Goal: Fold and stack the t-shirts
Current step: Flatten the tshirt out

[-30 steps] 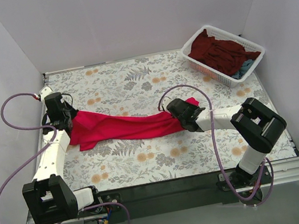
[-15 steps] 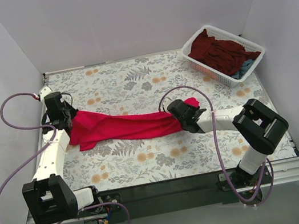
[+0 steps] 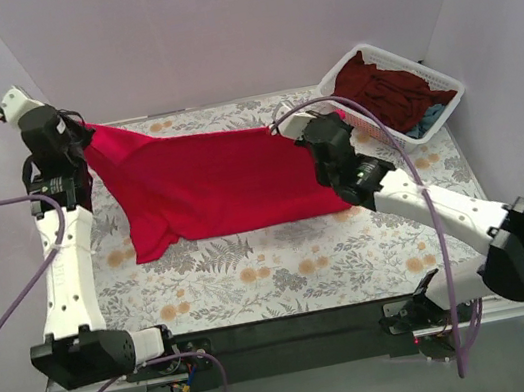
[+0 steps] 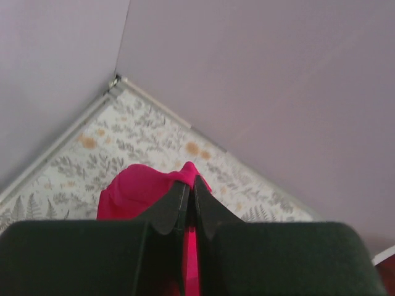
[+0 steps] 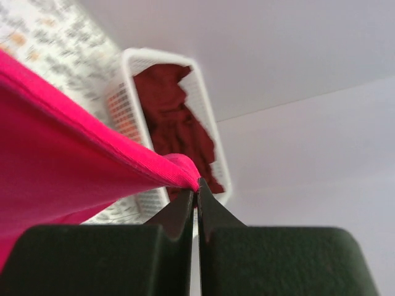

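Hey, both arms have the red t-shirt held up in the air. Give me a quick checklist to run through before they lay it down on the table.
1. Left gripper shut on one end of the red t-shirt: ok.
2. Right gripper shut on the other end: ok.
3. Top edge stretched between the two: ok, it runs nearly straight.
4. Cloth hanging smooth: not ok, the lower left side sags in folds.
5. Bottom edge lifted off the table: cannot tell from these views.
6. White basket apart from the hanging cloth: ok, it sits beyond the right gripper.
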### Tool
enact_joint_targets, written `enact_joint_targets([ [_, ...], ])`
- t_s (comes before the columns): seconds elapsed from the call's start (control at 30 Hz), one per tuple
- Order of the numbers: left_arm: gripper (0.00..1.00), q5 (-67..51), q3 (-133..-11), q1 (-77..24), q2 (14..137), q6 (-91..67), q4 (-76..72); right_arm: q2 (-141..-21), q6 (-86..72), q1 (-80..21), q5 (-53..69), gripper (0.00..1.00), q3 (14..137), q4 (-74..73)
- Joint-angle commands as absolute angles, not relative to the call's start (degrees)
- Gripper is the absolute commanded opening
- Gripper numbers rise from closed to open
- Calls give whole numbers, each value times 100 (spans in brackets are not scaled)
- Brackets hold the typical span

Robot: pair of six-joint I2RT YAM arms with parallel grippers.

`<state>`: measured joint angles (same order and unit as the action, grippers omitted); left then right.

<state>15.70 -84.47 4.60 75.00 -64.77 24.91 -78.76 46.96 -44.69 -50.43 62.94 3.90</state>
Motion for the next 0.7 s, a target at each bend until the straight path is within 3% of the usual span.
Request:
enact_joint_targets([
  [0.0, 0, 1995, -9113, 510, 6507, -6258, 2803, -7008, 5238, -4762, -5598, 1, 6635, 336],
  [0.3, 0, 2250, -10537, 501, 5169, -5504, 3208, -5276, 4942, -6238, -6206, 1, 7074, -947],
  [0.37, 0, 2276, -11027, 501, 5028, -5353, 3226, -5133, 4564, -6424, -6065, 1, 7574, -1886],
  [0.47, 0, 2268, -11486, 483, 4940, -5133, 3217, -5019, 3737, -6504, -5136, 1, 8425, -2976],
  [0.67, 0, 1873, -11848, 422, 5009, -5036, 3164, -4921, 3630, -6504, -3762, 1, 8868, -3137],
])
